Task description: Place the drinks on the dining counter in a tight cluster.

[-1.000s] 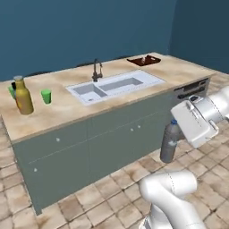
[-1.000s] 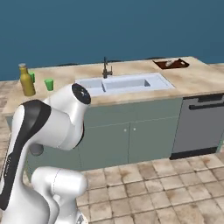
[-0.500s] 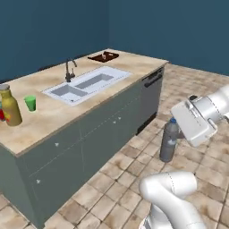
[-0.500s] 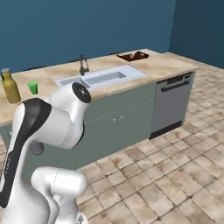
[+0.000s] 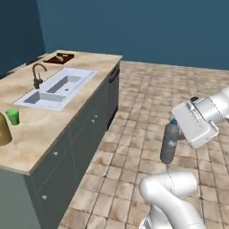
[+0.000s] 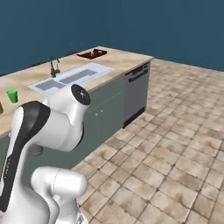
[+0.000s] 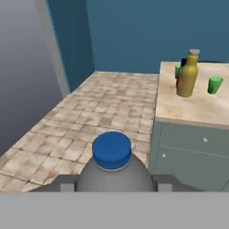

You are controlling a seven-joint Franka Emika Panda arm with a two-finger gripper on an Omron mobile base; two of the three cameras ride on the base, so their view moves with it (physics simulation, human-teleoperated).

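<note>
Transport stage. The amber bottle [image 7: 188, 74] stood on the counter [image 7: 192, 107] beside a green cup [image 7: 215, 84], with a dark object, likely the blue bottle, half hidden behind it. The pincer [image 5: 175, 134] was closed partway on the water bottle [image 5: 169, 142], held upright above the floor, well apart from the counter. Remaining, by judgement: carry it over and set it against the amber bottle.
</note>
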